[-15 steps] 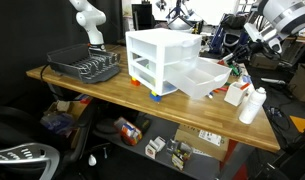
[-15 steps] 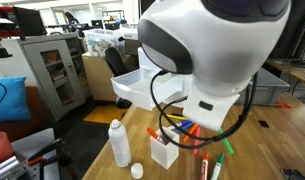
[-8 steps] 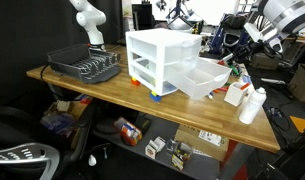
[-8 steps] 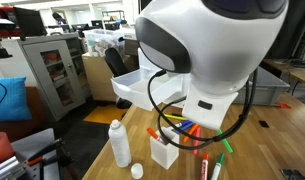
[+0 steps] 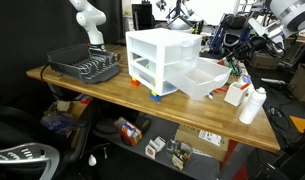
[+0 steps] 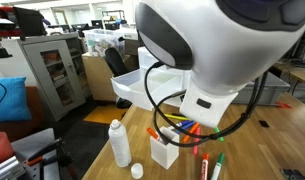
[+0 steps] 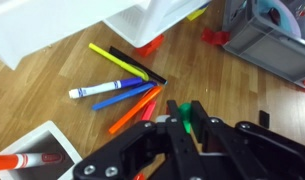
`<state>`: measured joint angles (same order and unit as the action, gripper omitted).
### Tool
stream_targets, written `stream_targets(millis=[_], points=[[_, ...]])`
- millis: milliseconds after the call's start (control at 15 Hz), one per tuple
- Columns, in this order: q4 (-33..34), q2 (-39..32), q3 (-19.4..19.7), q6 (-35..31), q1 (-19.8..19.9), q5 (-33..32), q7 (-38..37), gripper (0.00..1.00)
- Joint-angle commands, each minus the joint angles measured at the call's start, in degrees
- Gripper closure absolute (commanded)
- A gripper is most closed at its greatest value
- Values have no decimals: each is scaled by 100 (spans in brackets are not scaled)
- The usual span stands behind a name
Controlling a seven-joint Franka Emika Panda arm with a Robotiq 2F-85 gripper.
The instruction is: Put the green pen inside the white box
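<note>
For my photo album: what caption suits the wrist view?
Tool gripping a green pen above loose markers on a wooden table.

Up close, the arm's bulky, glossy white rounded shell (image 6: 227, 35) has a dark grey band (image 6: 170, 45) at the joint, with thin black cables (image 6: 151, 98) looping beneath. The black metal gripper (image 7: 182, 112) is all angular linkage bars and small round pivots.

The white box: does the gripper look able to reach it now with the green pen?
Probably yes. The gripper holds the green pen above the table, the white box is open on top, and nothing seems to stand between them.
</note>
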<state>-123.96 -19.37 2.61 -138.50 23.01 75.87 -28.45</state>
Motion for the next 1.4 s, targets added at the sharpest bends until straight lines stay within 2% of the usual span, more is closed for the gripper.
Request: stream_targets(millis=[0, 333, 600, 1000, 1333], points=[[-381, 406, 493, 933, -156, 491, 412, 96], [-975, 767, 994, 2284, -180, 450, 675, 96], [-1352, 927, 1240, 3028, -208, 329, 790, 96], [-1604, 1078, 1476, 3446, -291, -100, 665, 96], [-1610, 1007, 1498, 3631, -334, -310, 670, 96]])
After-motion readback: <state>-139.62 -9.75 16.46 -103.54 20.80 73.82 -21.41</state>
